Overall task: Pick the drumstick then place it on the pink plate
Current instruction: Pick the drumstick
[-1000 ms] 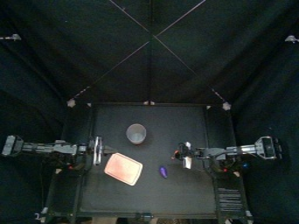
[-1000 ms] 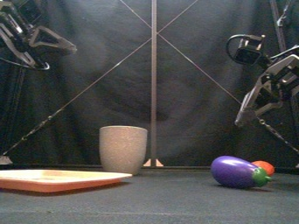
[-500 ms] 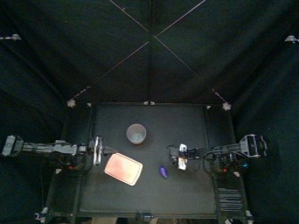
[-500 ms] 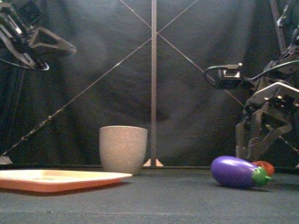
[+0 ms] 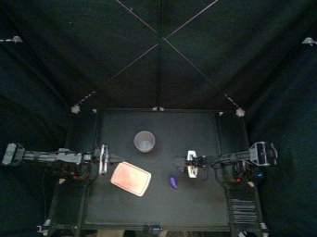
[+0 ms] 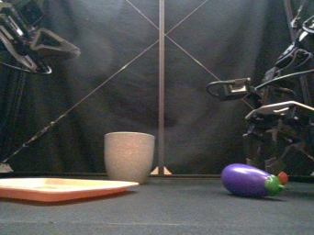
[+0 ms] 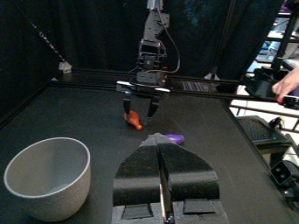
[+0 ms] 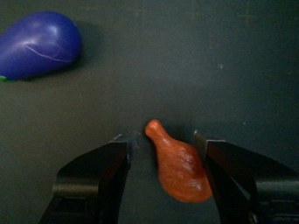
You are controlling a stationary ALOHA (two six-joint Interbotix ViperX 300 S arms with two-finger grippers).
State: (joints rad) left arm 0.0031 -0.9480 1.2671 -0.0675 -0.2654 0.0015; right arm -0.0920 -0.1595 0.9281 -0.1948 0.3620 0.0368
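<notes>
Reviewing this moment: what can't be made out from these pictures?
Front view: the drumstick is almost wholly hidden behind the eggplant, and the tray is cut off by the left edge.
Top view: the drumstick lies under the right gripper and is too small to pick out.
Right wrist view: the open jaws flank the drumstick, but whether they reach the table is not shown.

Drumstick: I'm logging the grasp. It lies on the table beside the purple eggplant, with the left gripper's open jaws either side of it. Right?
Wrong arm: the right gripper has its open jaws either side of the drumstick, as the right wrist view shows. It does lie on the table beside the purple eggplant.
</notes>
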